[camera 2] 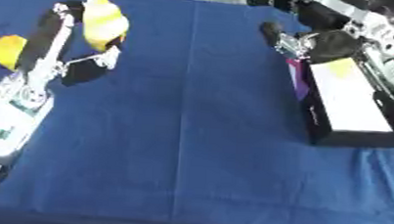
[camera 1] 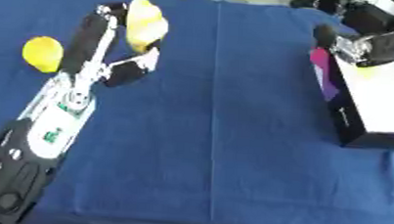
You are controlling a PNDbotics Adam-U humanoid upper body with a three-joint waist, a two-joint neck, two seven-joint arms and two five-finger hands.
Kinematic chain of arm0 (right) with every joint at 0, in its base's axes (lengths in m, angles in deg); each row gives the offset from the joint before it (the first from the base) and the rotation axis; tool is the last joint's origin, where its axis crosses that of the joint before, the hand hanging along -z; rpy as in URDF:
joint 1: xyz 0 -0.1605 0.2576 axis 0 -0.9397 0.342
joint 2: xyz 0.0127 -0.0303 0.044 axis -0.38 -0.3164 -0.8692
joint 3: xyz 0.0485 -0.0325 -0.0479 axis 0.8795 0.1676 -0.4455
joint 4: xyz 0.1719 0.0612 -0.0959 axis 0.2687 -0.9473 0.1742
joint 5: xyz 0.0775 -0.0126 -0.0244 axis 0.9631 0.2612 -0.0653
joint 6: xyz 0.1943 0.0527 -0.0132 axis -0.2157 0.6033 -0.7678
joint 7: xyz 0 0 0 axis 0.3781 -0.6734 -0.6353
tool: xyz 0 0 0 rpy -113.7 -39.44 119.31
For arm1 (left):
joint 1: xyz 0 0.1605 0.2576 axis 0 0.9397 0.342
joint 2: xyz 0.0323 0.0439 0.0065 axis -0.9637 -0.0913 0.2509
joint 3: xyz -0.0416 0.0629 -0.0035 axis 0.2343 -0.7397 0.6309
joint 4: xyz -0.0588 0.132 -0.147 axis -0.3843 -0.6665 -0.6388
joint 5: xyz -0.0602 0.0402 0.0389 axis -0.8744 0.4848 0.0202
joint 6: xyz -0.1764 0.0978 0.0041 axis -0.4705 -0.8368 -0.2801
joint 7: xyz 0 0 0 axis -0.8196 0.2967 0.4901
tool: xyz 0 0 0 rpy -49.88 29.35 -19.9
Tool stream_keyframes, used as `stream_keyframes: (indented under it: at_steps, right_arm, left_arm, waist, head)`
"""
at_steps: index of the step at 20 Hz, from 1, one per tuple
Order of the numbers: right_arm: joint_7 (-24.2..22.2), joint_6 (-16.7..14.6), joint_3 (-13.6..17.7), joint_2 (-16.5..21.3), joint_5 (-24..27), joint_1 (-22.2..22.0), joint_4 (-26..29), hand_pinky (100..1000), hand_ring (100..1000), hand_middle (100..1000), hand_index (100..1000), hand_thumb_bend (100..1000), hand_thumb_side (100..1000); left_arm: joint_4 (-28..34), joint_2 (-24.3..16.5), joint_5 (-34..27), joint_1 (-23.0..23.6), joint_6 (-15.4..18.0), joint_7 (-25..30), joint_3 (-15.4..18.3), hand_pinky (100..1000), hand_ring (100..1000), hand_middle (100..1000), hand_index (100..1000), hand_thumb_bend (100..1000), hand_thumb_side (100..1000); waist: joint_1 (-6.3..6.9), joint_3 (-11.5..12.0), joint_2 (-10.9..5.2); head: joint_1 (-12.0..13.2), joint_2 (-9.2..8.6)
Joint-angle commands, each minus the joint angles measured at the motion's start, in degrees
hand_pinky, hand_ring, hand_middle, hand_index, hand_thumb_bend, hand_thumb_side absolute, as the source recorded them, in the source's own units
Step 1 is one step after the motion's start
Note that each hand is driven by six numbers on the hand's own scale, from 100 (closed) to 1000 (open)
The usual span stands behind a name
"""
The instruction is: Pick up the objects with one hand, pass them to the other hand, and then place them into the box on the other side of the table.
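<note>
While the left hand [camera 1: 123, 46] curls its fingers and thumb round a yellow fruit [camera 1: 144, 23], that fruit stands nearly on end, its long axis running up and away across the cloth, a pointed tip toward the far edge. It looks lumpy and lobed. A second yellow fruit [camera 1: 43, 53], rounder from this angle, lies on the cloth just left of the black forearm, apart from the hand. The table is covered by a deep blue cloth [camera 1: 224, 150], matte, with a straight crease running from near to far down its middle. On the right side sits the box [camera 2: 348, 101], long and rectangular, black-walled with a pale inside and a magenta patch on its left wall; its long axis runs near to far. A small yellow thing lies at the box's far end. The right hand [camera 2: 312, 42] hovers at that far end, black and silver; whether its fingers are open or curled cannot be told.
</note>
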Motion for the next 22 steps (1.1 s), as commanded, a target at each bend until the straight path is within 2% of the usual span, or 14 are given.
stream_keyframes:
  at_steps: [1,9,14,22]
  right_arm:
    - [0.1,-0.6,0.1,0.7,-1.6,1.5,-0.7,951,1000,1000,1000,100,427]
    - [1.0,-1.8,-1.0,0.0,-4.6,3.5,-2.4,948,1000,1000,1000,100,382]
    - [1.9,-2.4,-1.5,-0.3,-6.7,4.2,-3.2,938,1000,1000,1000,100,272]
    - [2.4,-3.3,-2.1,0.0,-9.1,5.2,-3.4,935,1000,1000,1000,100,230]
  left_arm:
    - [0.1,1.0,-0.1,-1.4,1.5,0.5,-0.3,744,574,513,562,100,316]
    - [-0.8,3.0,1.2,-2.0,3.3,1.2,-1.4,742,575,511,561,100,289]
    - [-0.8,4.0,2.7,-2.5,4.5,1.6,-2.1,740,577,511,560,100,269]
    - [-0.7,5.2,5.0,-2.8,5.4,1.5,-2.4,735,577,507,558,100,228]
  waist:
    - [-0.73,0.1,-0.44]
    - [-0.96,0.9,-0.18]
    - [-1.02,1.5,0.10]
    - [-1.18,1.9,0.59]
  head:
    - [-0.3,-0.10]
    - [-1.1,-0.05]
    - [-1.6,-0.08]
    - [-2.2,-0.20]
